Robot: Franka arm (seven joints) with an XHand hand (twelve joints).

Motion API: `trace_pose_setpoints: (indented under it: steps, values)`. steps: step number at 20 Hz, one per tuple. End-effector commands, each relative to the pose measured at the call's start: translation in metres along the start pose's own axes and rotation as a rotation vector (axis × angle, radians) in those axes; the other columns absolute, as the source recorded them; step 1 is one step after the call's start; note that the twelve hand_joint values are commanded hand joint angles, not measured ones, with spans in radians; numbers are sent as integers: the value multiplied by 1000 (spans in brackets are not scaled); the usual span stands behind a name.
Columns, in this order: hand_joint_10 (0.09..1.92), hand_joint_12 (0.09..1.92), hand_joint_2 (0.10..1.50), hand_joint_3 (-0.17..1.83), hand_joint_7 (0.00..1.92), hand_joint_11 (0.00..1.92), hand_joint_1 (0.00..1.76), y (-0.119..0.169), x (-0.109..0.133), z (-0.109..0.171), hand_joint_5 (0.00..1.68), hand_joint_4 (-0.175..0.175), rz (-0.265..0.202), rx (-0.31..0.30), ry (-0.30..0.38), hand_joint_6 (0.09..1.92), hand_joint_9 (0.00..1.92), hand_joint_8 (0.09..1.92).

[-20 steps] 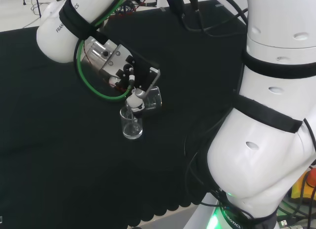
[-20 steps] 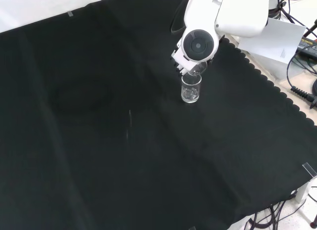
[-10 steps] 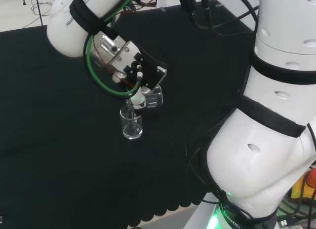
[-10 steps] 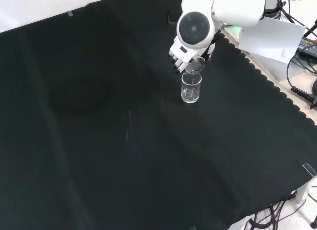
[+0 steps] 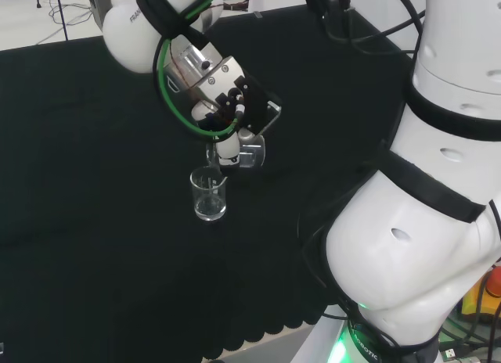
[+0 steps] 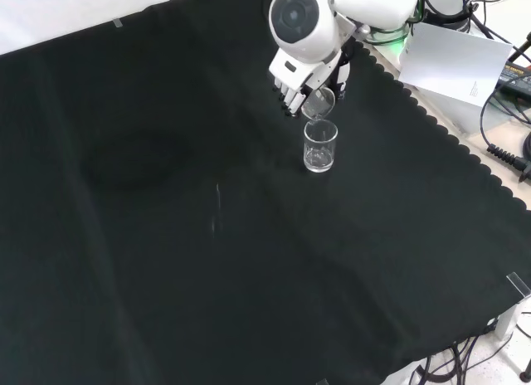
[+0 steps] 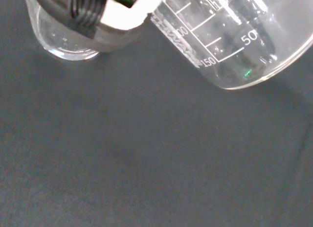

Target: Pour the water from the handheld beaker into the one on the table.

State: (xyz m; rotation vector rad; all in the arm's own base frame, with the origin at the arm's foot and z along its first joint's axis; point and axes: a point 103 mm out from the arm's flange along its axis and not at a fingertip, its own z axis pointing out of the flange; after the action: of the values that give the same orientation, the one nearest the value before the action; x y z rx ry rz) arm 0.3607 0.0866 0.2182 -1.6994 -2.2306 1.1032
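Drawing back from the standing beaker

The hand [image 5: 227,116] grips the tilted beaker [image 5: 249,152] and moves it away from the worktop beaker [image 5: 208,194], with no water falling now.

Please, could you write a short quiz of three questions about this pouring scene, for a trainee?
1. True or false: the handheld beaker is tilted.
2. What holds it? A) the hand B) a clamp C) a person
3. In the front view, does the table beaker stand upright on the cloth?

Key: 1 true. 2 A, fingers curl round it. 3 yes, just below the held one.
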Motion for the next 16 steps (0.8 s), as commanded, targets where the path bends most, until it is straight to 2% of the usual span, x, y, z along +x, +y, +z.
trace_pose_setpoints:
  steps: [1,9,16]
  values:
    - [452,1040,1064,-175,1196,1146,1412,3,-17,8,1123,-111,-39,-51,107,802,1387,714]
    - [451,1038,1064,-175,1195,1144,1412,7,-28,12,1123,-111,-88,-134,166,803,1387,716]
    - [453,1037,1065,-175,1194,1141,1412,13,-44,17,1122,-111,-131,-245,293,804,1385,718]
